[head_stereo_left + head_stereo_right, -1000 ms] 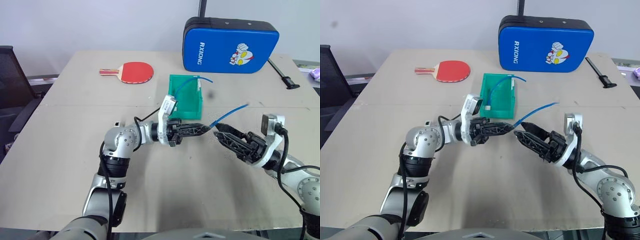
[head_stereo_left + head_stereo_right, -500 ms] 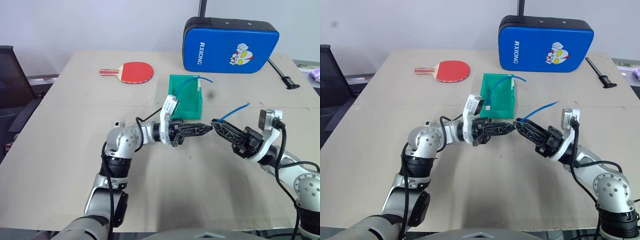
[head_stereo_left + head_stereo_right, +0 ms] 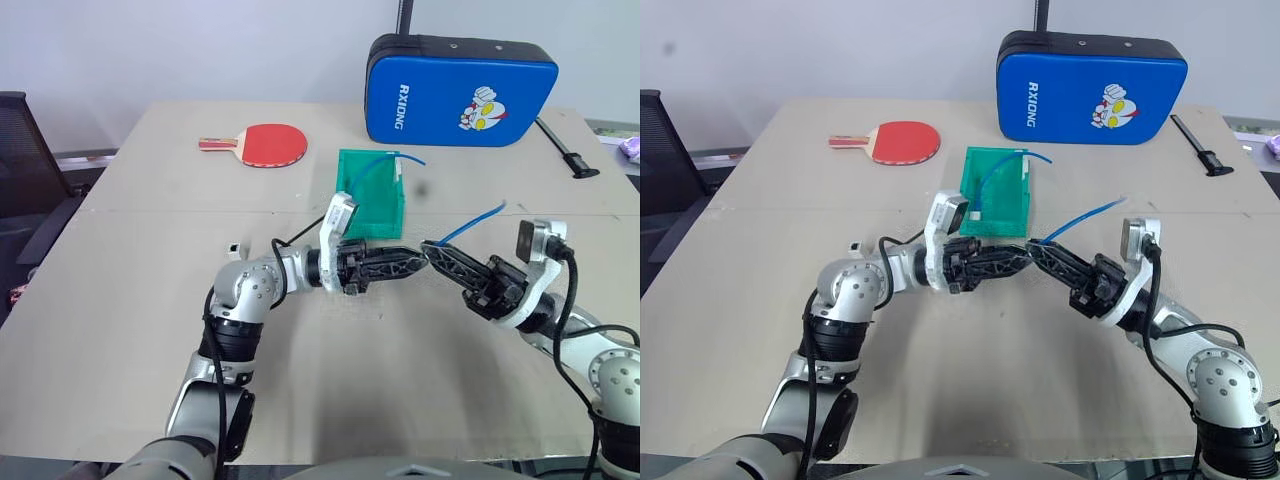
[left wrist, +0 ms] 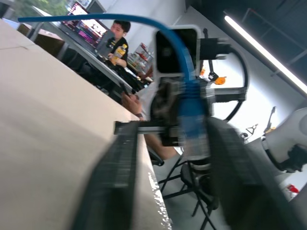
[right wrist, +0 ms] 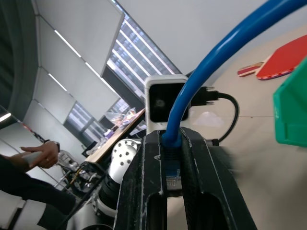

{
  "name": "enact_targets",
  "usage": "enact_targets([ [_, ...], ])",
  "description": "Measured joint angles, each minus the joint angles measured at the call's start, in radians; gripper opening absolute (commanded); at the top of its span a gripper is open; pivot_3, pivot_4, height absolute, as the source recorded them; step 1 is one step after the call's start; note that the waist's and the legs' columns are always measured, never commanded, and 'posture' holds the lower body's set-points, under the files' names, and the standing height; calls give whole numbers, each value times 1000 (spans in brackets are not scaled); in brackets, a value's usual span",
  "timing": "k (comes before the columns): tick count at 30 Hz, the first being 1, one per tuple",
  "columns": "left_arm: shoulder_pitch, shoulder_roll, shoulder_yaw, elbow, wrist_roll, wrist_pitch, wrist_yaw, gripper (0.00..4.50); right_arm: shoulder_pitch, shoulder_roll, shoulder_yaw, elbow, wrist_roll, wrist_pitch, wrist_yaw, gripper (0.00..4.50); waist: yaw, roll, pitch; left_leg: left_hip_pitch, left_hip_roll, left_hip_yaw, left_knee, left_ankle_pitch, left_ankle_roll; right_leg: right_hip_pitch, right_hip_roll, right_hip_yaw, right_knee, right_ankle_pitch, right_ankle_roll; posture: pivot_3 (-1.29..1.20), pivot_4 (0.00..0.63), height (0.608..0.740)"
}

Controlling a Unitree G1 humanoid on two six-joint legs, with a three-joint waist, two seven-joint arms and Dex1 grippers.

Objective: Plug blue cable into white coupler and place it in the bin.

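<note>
We see a wide tan worktop [image 3: 130, 300] with a big blue padded case [image 3: 460, 90] standing at its far edge and a red paddle [image 3: 262, 144] lying to the case's left. Nearer the middle sits the green bin [image 3: 372, 205], with a second blue cable [image 3: 385, 160] arching out over its right wall.

In front of the bin our two arms meet tip to tip above the worktop. The right end effector [image 3: 434, 251] reaches in from the right with its fingers pressed together on the blue cable [image 3: 470, 222], pinching it at the plug end; in the right wrist view the cable [image 5: 211, 72] runs straight down between the two black fingers [image 5: 146, 191] and the plug sits clamped in the slot. From that grip the cable rises and curves away to the right, its free end in the air, clear of the worktop.

The left end effector [image 3: 418, 259] comes in from the left with its fingers spread. In the left wrist view its two fingers [image 4: 112, 182] stand apart on either side of the cable's plug end [image 4: 192, 120], which lies between them. We can make out the white coupler at the second cable's end inside the bin.
</note>
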Motion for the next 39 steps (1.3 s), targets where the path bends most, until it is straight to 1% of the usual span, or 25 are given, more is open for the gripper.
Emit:
enact_targets([
  [1, 10, 8, -5, -17, 9, -13, 1, 4301, -1, 3, 0, 1, -1, 0, 0, 0, 0, 0, 0, 0, 0, 0, 0, 0, 0, 0, 0, 0, 0, 0, 0, 0, 150, 681],
  [4, 80, 94, -52, -135, 64, -76, -7, 4301, -3, 10, -5, 20, -30, -17, -6, 0, -4, 0, 0, 1, 1, 1, -1, 0, 0, 0, 0, 1, 0, 0, 0, 0, 150, 681],
  [6, 141, 130, -69, -214, 119, -131, 24, 4301, -7, 16, -10, 47, -97, -47, -8, 0, -1, 1, 0, 1, 1, 1, -1, 0, 0, 0, 0, 1, 0, 0, 0, 0, 150, 681],
  [10, 240, 122, -42, -339, 214, -244, 172, 4301, -23, 45, -20, 80, -187, -108, -19, 0, 3, 1, 1, 0, 3, 1, -1, 0, 0, 0, -1, 2, 0, 0, 0, 0, 150, 681],
  [11, 288, 103, -5, -392, 260, -295, 246, 4301, -33, 49, -20, 81, -204, -117, -19, 0, 1, 1, 1, 0, 3, 2, -1, 0, 0, 0, -1, 3, -1, 0, 0, 0, 150, 681],
  [13, 432, 43, 82, -548, 391, -407, 451, 4301, -47, 50, -27, 82, -248, -144, -15, 0, -7, 1, 1, 1, 4, 5, -1, -1, 1, 0, -3, 6, -1, 0, 0, 0, 150, 681],
  [15, 505, 51, 117, -629, 519, -466, 579, 4301, -56, 54, -28, 90, -272, -151, -6, 0, 0, 1, 1, 1, 4, 3, -2, -1, 1, 0, -1, 4, -1, 0, 0, 0, 150, 681],
  [17, 582, 67, 125, -672, 730, -537, 741, 4301, -82, 69, -9, 110, -286, -151, 9, 0, 4, 2, 1, 1, 4, 1, -2, -1, 1, 0, -1, 3, 0, 0, 0, 0, 150, 681],
  [18, 603, 62, 130, -676, 776, -550, 779, 4301, -86, 70, -5, 114, -291, -150, 14, 0, 5, 2, 1, 1, 3, 1, -2, -1, 1, 0, -1, 3, 0, 0, 0, 0, 150, 681],
  [20, 700, 13, 159, -675, 880, -583, 901, 4301, -110, 77, 10, 133, -307, -147, 30, 0, 2, 2, 1, 1, 3, 3, -1, -1, 1, 0, -2, 4, -1, 0, 0, 0, 150, 681],
  [23, 748, -12, 193, -595, 917, -609, 967, 4301, -142, 86, 19, 159, -317, -140, 42, 0, 1, 2, 1, 1, 3, 3, -1, -1, 1, 0, -2, 4, -1, 0, 0, 0, 150, 681],
  [25, 747, -20, 214, -526, 915, -623, 983, 4301, -157, 87, 24, 162, -321, -134, 50, 0, 3, 2, 1, 1, 3, 2, -1, -1, 1, 0, -2, 2, 0, 0, 0, 0, 150, 681],
  [28, 718, -31, 213, -385, 890, -673, 965, 4301, -174, 93, 31, 164, -330, -131, 61, 0, 2, 1, 1, 0, 3, 2, -1, -1, 1, -1, -1, -1, 0, 0, 0, 0, 150, 681],
  [30, 707, -40, 207, -337, 871, -689, 956, 4301, -174, 98, 31, 164, -339, -130, 61, 0, 0, 2, 1, 0, 3, 3, -1, -1, 1, -1, -2, 0, 0, 0, 0, 0, 150, 681],
  [31, 686, -47, 210, -284, 857, -712, 955, 4301, -174, 106, 32, 164, -343, -130, 59, 0, 0, 1, 1, -1, 3, 3, -1, -1, 1, -2, -2, 0, 0, 0, 0, 0, 150, 681],
  [33, 668, -47, 219, -254, 840, -731, 951, 4301, -172, 113, 33, 163, -346, -130, 58, 0, 0, 1, 1, -1, 4, 2, -1, -1, 1, -2, -2, 0, 0, 0, 0, 0, 150, 681],
  [39, 557, -1, 280, -111, 772, -757, 901, 4301, -156, 135, 42, 153, -363, -130, 55, 0, 0, 2, 1, 0, 4, 1, -2, -1, 1, -2, -2, -3, 1, 0, 0, 0, 150, 681],
])
